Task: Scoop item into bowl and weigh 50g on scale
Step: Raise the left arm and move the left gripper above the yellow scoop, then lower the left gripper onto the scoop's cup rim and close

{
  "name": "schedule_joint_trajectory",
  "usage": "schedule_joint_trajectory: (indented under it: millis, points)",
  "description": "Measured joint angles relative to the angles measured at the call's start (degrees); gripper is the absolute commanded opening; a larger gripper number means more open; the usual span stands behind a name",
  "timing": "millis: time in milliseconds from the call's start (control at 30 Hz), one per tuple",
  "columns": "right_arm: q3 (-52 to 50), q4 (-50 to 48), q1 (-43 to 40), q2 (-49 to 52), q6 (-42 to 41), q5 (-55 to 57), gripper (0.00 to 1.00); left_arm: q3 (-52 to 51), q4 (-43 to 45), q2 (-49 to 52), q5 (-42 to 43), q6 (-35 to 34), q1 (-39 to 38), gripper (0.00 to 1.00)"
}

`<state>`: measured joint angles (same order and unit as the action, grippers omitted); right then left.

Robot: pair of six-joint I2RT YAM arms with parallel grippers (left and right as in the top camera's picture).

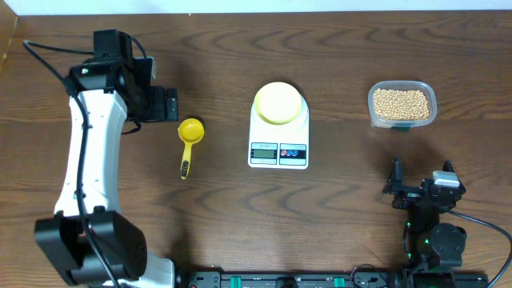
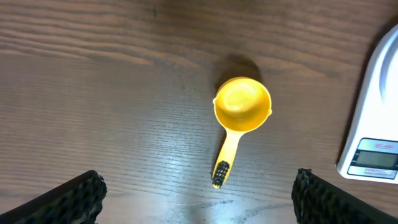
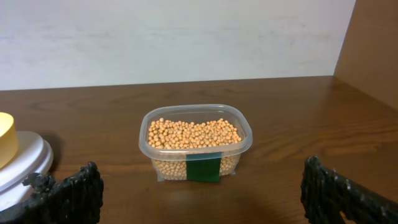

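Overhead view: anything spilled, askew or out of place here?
Nothing stands out. The beans sit inside the clear tub, the bowl is upright on the scale, and the empty scoop lies flat beside it.

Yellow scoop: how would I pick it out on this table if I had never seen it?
Start at the white scale in the middle of the wooden table. Beside it, to the robot's left, the scoop lies on bare wood. It alone is bright yellow with a short black-tipped handle; the bowl on the scale is paler and handleless.
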<state>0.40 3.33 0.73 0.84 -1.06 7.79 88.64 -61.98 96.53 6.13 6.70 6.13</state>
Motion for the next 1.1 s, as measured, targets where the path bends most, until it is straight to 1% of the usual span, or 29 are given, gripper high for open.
schedule_joint_trajectory:
  millis: [233,667,1100]
  points:
    - [0.0,0.0,0.0,0.0,-0.02,0.0,0.99,0.0,0.44,4.13,0.0,1.05,0.0,0.98]
    - [0.0,0.0,0.0,0.0,-0.02,0.0,0.99,0.0,1.9,6.49,0.0,1.09,0.0,0.98]
    - [0.0,0.0,0.0,0.0,-0.02,0.0,0.99,0.0,2.97,13.49,0.0,1.09,0.0,0.98]
